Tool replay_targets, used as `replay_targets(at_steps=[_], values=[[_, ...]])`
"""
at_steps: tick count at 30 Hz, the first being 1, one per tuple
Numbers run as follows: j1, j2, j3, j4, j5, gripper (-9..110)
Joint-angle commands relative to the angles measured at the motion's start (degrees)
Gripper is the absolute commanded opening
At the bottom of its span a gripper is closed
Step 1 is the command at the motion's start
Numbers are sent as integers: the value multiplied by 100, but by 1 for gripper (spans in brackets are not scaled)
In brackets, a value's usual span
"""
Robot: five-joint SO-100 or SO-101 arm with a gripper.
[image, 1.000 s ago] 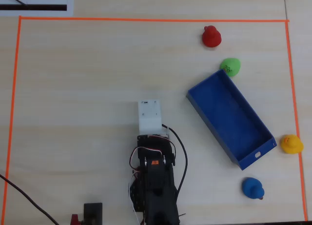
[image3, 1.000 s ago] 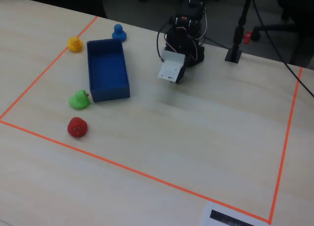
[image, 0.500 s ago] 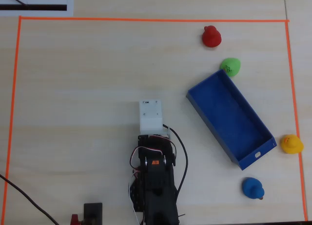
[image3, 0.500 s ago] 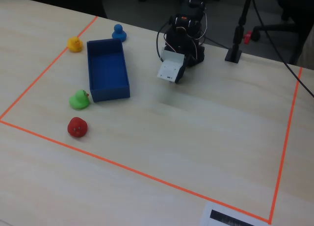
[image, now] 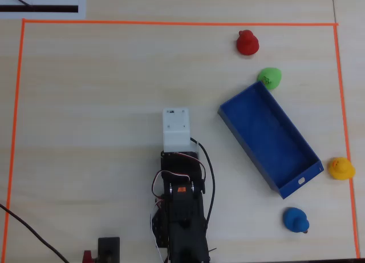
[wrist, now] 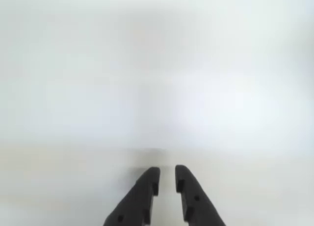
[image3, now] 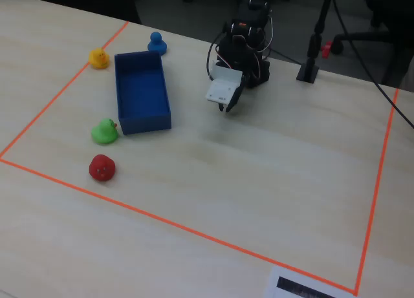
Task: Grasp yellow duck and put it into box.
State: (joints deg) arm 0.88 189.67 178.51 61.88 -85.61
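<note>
Surface: pale wooden table [image3: 272,181] with an orange tape border [image3: 168,222]
Gripper [wrist: 167,179]: folded low over the bare wood near the arm's base, empty; jaws nearly closed, a thin gap between the black fingertips in the wrist view
Box [image: 272,138]: blue tray lying diagonally, to the right of the arm in the overhead view
Yellow duck [image: 341,168]: on the table just outside the box's labelled short end
Blue duck [image: 296,220]: near that same end
Green duck [image: 270,77]: beside the opposite short end
Red duck [image: 247,43]: beyond the green one
</note>
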Motion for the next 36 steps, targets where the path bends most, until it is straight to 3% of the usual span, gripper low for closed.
replay_targets(at_steps=[1,12,20,36], values=[[141,9,-466,-1213,343,0],[396,-888,-2566,-2136,1143,0],[2030,-4254,-6064,-2188,1705,0],[5159,-7532,-10283,-1890,2312,0]])
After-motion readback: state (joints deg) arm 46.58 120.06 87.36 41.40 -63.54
